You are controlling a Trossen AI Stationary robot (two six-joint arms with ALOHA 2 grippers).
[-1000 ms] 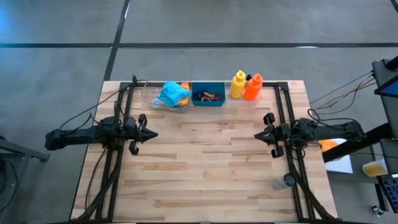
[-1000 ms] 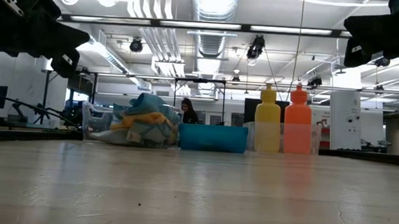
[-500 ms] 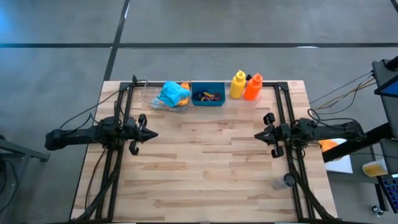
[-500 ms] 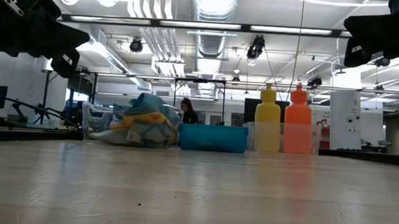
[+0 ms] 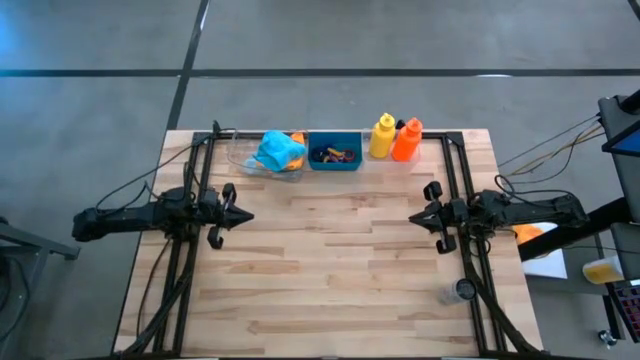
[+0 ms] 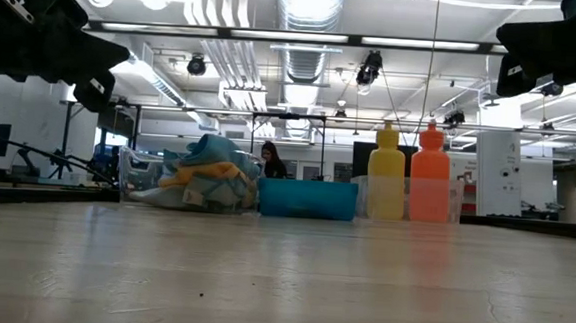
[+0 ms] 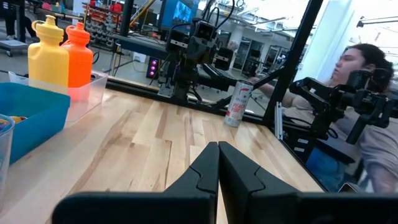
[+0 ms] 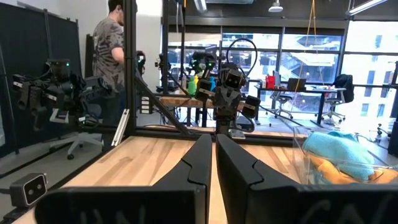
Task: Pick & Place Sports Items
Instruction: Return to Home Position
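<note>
Both empty, fingers pressed together, left tool (image 5: 243, 215) and right tool (image 5: 414, 216) hover over opposite sides of the worktop (image 5: 330, 270). Cloths (image 5: 278, 152) lie in the tray (image 5: 238, 158), rings (image 5: 335, 155) in the bin (image 5: 313, 163), bottles (image 5: 382, 137) just beside it.

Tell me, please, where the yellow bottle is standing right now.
In the high view, the yellow bottle stands at the table's far edge, right of centre, between the teal bin on its left and the orange bottle close on its right.
</note>
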